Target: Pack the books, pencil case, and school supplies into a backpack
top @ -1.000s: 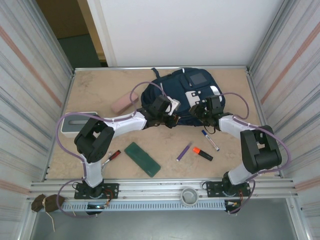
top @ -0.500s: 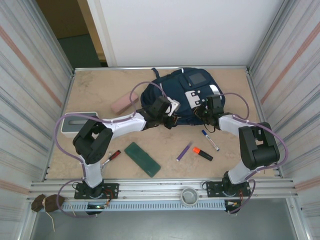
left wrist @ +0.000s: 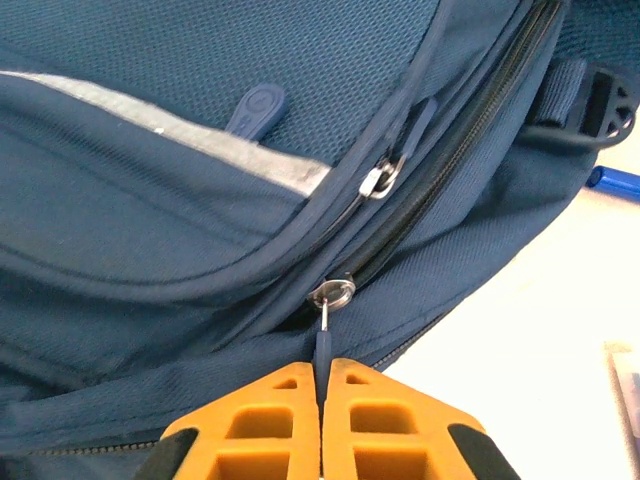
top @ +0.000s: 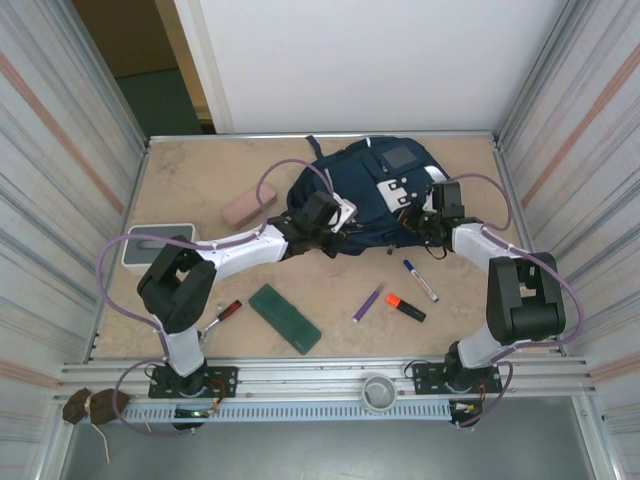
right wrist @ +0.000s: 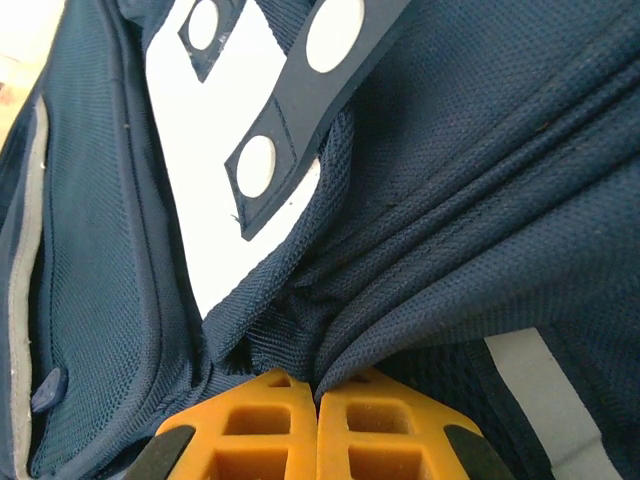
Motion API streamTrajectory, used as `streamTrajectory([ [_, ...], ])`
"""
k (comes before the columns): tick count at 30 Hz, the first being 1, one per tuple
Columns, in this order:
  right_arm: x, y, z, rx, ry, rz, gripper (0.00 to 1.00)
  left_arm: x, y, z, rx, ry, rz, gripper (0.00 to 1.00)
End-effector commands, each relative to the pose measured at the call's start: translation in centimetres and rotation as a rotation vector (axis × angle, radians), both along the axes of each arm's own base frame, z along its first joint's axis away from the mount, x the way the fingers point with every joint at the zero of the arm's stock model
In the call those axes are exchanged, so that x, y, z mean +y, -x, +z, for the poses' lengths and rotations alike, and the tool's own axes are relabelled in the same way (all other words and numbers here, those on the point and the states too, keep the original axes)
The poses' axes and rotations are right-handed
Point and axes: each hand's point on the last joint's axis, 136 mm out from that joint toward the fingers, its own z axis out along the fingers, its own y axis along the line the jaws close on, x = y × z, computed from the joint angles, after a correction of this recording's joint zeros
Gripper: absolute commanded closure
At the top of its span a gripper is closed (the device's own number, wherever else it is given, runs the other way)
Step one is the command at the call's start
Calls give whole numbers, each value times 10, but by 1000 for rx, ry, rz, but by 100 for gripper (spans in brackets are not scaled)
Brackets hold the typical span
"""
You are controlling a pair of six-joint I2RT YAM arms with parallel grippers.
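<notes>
The navy-blue fabric backpack (top: pixel 372 195) lies upper centre on the table (top: pixel 200 190). The left claw (left wrist: pixel 322 388) pinches its zipper pull (left wrist: pixel 323 345) at the lower edge. The right claw (right wrist: pixel 318 392) pinches fabric at its right.

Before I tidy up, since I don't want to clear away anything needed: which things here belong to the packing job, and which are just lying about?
For the job: backpack, purple pen, orange highlighter, white marker, green case (probably the pencil case).
Lying about: pink block, grey box, red-handled tool, tape roll.
</notes>
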Motion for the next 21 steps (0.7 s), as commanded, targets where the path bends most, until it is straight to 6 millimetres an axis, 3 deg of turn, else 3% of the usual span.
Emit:
streamTrajectory([
  [1, -21, -4, 6, -5, 83, 17, 100, 47, -25, 22, -85, -79, 139, 100],
  [7, -13, -13, 17, -17, 73, 51, 100, 41, -19, 29, -60, -30, 111, 100],
  [17, 27, -42, 28, -1, 60, 173, 93, -33, 11, 69, -3, 209, -88, 100],
  [21, 18, -46, 36, -2, 115, 166, 86, -48, 9, 66, 22, 228, -103, 100],
])
